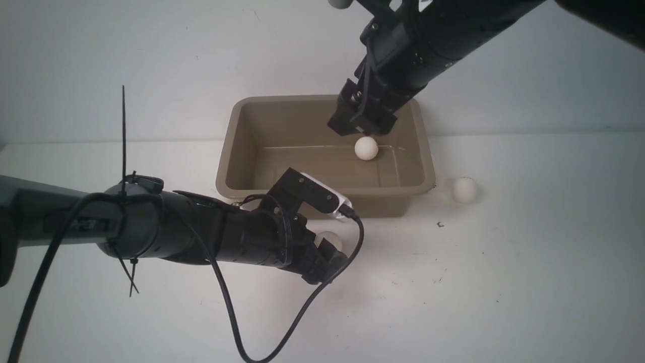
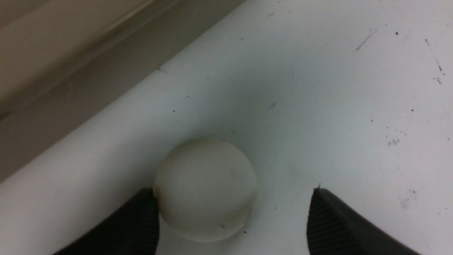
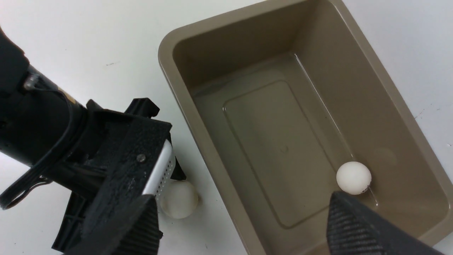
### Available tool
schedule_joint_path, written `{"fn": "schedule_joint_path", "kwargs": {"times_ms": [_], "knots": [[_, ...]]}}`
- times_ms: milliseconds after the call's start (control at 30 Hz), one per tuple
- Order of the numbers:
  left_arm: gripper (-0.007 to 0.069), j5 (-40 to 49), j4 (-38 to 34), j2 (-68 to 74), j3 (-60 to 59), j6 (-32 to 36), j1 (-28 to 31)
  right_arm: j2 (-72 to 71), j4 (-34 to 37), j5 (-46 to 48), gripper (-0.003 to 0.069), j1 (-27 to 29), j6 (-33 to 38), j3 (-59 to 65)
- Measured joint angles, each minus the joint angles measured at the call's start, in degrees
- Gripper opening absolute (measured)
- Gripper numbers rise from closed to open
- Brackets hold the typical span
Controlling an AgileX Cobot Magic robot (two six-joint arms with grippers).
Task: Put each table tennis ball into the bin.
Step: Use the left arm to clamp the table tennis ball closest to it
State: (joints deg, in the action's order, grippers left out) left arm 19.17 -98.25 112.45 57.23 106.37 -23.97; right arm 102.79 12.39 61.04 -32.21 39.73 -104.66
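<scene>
The taupe bin (image 1: pixel 282 99) stands at the back middle of the white table. One table tennis ball (image 1: pixel 366 148) lies inside it, just under my right gripper (image 1: pixel 364 132), which hangs open over the bin with nothing held. The right wrist view shows that ball (image 3: pixel 353 178) on the bin floor beyond the open right gripper (image 3: pixel 241 198). In front of the bin, my left gripper (image 1: pixel 336 250) is open, low around a second ball (image 1: pixel 330 239). This ball (image 2: pixel 205 189) touches one finger (image 2: pixel 141 219), with a gap to the other (image 2: pixel 336 219). A third ball (image 1: pixel 464 190) rests right of the bin.
The bin's outer wall (image 2: pixel 70 71) runs close behind the ball at my left gripper. My left arm's black cable (image 1: pixel 282 333) loops over the front of the table. The left wrist and its camera (image 3: pixel 155 177) sit beside the bin's rim (image 3: pixel 184 106).
</scene>
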Motion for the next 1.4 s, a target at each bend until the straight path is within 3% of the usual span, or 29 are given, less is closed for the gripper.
{"fn": "schedule_joint_path", "kwargs": {"times_ms": [33,67,167,233,367,633,800,900,967,1033,1100,1200,1400], "knots": [[0.0387,0.0,0.0,0.18,0.0,-0.28,0.0,0.0,0.0,0.0,0.0579,0.0,0.18,0.0],[0.0375,0.0,0.0,0.24,0.0,-0.38,0.0,0.0,0.0,0.0,0.0579,0.0,0.2,0.0],[0.0125,0.15,0.0,0.24,0.06,-1.17,0.0,0.0,0.0,0.0,0.0568,0.0,0.37,0.0],[0.0039,1.26,0.0,0.24,0.06,-1.31,0.0,0.0,0.0,0.0,0.0557,0.0,0.43,0.0],[-0.0004,6.67,0.0,0.08,0.06,-1.49,0.0,0.0,0.0,-0.21,0.054,0.0,1.39,0.0],[-0.0004,9.64,0.06,0.05,0.06,-1.66,-0.12,0.0,0.0,-0.47,0.0535,0.0,1.86,0.0],[0.0089,11.03,0.06,0.05,0.06,-1.7,-0.12,0.0,-4.56,-0.46,0.0535,0.0,-0.04,0.0],[0.0265,12.33,0.06,0.05,0.06,-2.21,-0.12,-0.04,-8.7,2.0,0.0535,0.06,-4.31,0.0],[0.0323,12.49,0.06,0.05,0.06,-2.43,-0.12,-0.04,-9.19,3.33,0.0535,0.06,-5.56,0.0],[0.0464,12.54,0.06,0.05,0.06,-2.59,-0.12,-0.11,-9.39,5.55,0.0535,0.17,-6.88,0.0],[0.0531,12.54,0.06,0.05,0.06,-2.59,-0.12,-0.18,-9.45,6.44,0.0535,0.17,-7.36,0.0],[0.0573,12.54,0.06,0.05,0.06,-2.59,-0.19,-0.18,-9.89,7.58,0.0535,0.17,-8.26,0.0],[0.0577,11.19,0.06,0.05,0.19,-1.91,-2.23,-0.2,-11.55,10.79,0.0535,0.17,-10.57,0.0]]}}
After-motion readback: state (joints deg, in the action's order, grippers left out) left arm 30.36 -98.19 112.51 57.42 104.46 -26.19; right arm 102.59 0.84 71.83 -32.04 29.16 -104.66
